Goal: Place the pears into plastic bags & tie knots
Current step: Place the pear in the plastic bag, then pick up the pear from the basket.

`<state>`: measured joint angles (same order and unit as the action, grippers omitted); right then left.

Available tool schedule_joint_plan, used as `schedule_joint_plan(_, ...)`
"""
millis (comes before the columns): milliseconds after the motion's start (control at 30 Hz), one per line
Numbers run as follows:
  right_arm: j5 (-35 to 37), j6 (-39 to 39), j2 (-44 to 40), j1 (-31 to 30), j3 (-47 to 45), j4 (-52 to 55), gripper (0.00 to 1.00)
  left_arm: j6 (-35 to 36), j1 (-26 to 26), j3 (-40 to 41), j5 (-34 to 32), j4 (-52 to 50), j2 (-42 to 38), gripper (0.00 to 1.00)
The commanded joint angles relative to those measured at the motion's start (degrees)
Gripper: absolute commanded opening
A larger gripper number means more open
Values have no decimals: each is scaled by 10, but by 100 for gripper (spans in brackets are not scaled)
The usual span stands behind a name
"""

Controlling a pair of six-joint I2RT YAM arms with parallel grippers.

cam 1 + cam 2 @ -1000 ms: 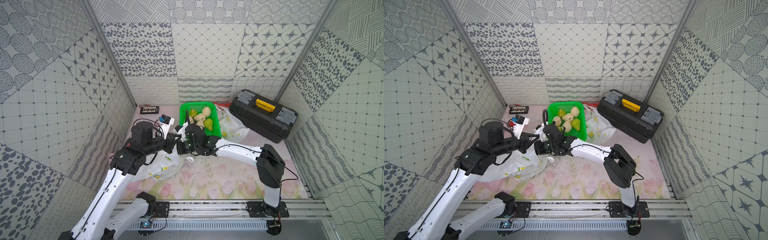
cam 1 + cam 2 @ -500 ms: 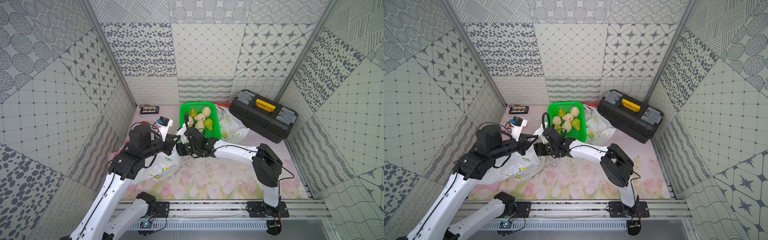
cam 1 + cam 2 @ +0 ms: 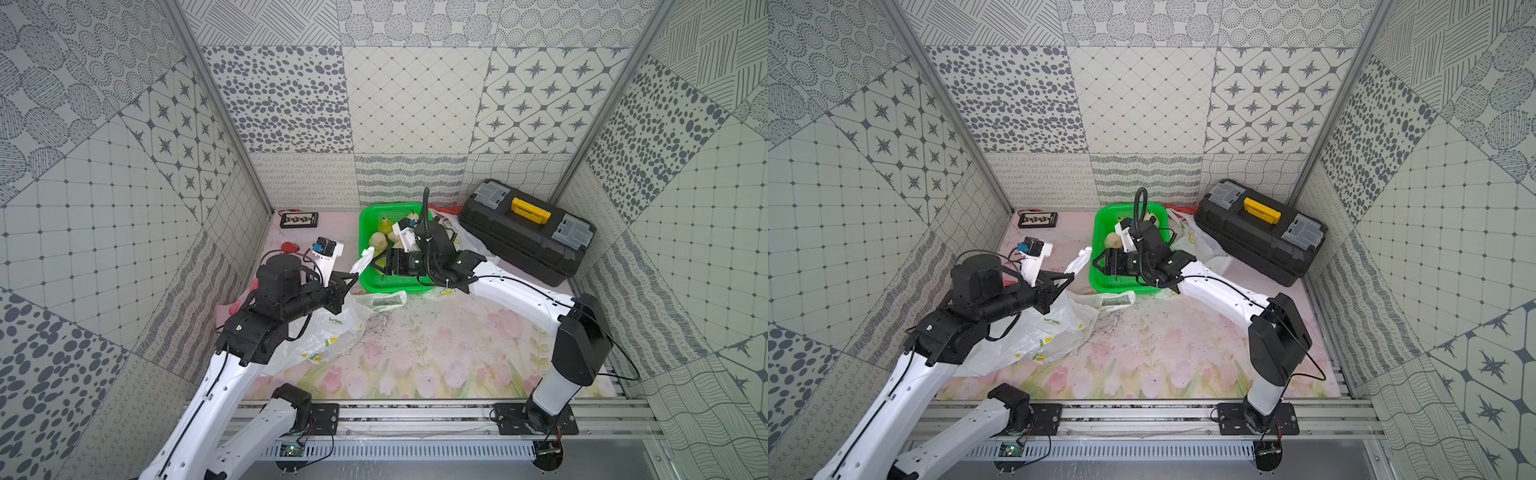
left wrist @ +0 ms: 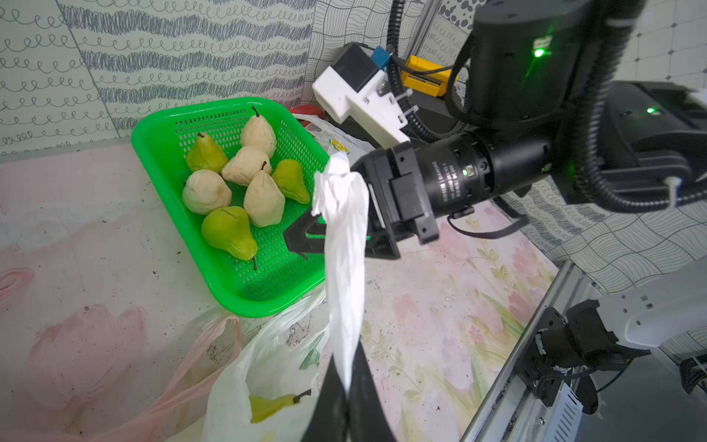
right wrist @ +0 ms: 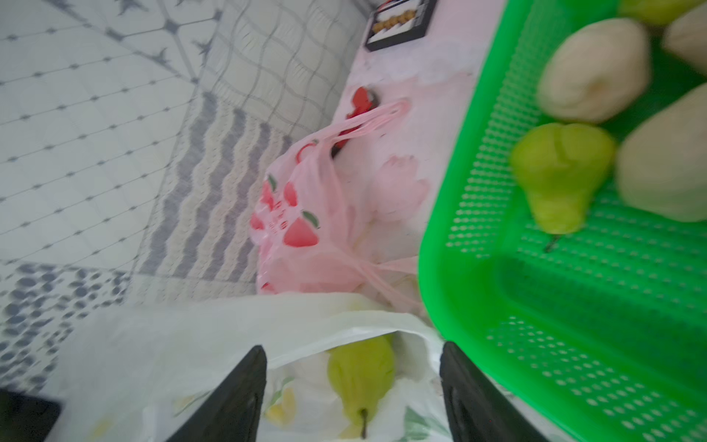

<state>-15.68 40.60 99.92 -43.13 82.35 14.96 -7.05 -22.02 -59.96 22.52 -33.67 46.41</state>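
Note:
A white lemon-print plastic bag (image 3: 328, 332) (image 3: 1054, 332) lies left of centre with a yellow-green pear (image 5: 361, 371) (image 4: 267, 407) inside. My left gripper (image 4: 347, 367) (image 3: 353, 277) is shut on the bag's twisted handle (image 4: 344, 245), which stands up free beyond the fingers. My right gripper (image 5: 354, 348) (image 3: 376, 264) (image 3: 1098, 264) hangs open just past the handle, over the bag mouth and the front corner of the green basket (image 4: 160, 126), holding nothing. Several pears (image 4: 264, 199) lie in the basket. The pink strawberry bag (image 5: 302, 214) lies flat by the left wall.
A black toolbox (image 3: 528, 232) stands at the back right, with another white bag (image 3: 465, 241) between it and the basket. A small black tray (image 3: 299, 219) and a red object (image 3: 289, 246) sit at the back left. A metal rail (image 3: 415, 419) edges the front.
The right gripper has drawn back from the left gripper towards the basket, and its jaws stand wider. The left gripper stays shut on the handle, shifted slightly.

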Motion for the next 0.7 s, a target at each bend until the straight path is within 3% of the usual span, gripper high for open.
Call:
schedule_joint_plan(0,168,12,74,16,42,72,74,-12,5,-2,8,31,9,0)
schedule_joint_plan(133,248,22,151,18,111,88,78,-24,5,1,16,39,15,0)
schedule_joint_plan(300,293,47,247,27,200,110,79,-33,5,15,24,47,26,0)
schedule_joint_plan(467,286,61,341,41,306,146,79,-34,4,17,30,49,34,0)
schedule_joint_plan(667,288,45,379,47,357,148,78,-34,5,16,33,45,36,0)
